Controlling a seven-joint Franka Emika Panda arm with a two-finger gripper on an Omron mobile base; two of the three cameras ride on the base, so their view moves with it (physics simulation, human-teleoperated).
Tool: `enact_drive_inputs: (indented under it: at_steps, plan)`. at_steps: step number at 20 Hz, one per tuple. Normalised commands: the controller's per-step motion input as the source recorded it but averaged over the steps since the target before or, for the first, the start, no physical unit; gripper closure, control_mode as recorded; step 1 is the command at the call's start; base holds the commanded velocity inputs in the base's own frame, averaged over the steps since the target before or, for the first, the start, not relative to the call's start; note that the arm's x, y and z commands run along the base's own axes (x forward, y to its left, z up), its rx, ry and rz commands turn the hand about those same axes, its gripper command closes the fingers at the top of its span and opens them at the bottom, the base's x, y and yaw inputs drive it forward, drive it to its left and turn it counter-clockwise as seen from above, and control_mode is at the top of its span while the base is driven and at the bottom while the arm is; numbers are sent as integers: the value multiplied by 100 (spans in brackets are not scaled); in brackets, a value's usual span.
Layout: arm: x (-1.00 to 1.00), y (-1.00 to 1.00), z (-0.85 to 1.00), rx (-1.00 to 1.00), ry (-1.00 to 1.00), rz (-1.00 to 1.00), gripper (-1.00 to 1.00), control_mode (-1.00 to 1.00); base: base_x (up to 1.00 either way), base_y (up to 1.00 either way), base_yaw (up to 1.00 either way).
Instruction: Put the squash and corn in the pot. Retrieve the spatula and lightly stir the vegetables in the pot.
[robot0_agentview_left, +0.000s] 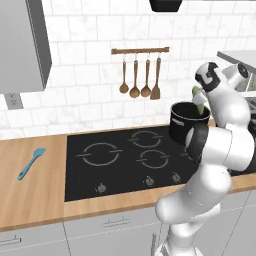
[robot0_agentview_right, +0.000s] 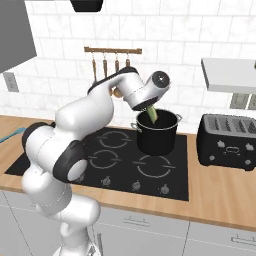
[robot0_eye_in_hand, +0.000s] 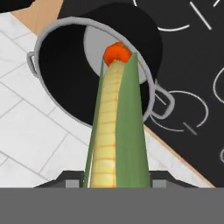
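Note:
My gripper (robot0_eye_in_hand: 117, 180) is shut on the corn (robot0_eye_in_hand: 116, 131), a yellow ear with green husk that points down into the pot (robot0_eye_in_hand: 57, 87). The black pot (robot0_agentview_left: 182, 122) stands on the hob's back right burner, and the gripper (robot0_agentview_right: 151, 111) hangs just over its rim with the corn (robot0_agentview_right: 153, 116) tipping inside. An orange squash (robot0_eye_in_hand: 117, 52) lies on the pot's bottom, partly behind the corn's tip. The light-blue spatula (robot0_agentview_left: 31, 163) rests on the wooden counter left of the hob, far from the hand.
The black cooktop (robot0_agentview_left: 125, 155) is set in the wooden counter. Brown wooden spoons and a turner (robot0_agentview_left: 140, 80) hang on a wall rail behind it. A black toaster (robot0_agentview_right: 227, 140) stands right of the pot, under a shelf (robot0_agentview_right: 227, 75).

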Motion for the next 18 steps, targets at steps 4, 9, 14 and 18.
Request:
enact_drive_inputs:
  at_steps: [4,9,14,18]
  plan:
    - [24,-15,-32,0,0,-9,100,-100,0,0,0]
    - [29,0,-26,0,0,-7,100,-100,0,0,0]
    - [22,-3,-25,0,0,-7,100,-100,0,0,0]
    - [40,-3,-23,0,0,-6,100,-100,0,0,0]
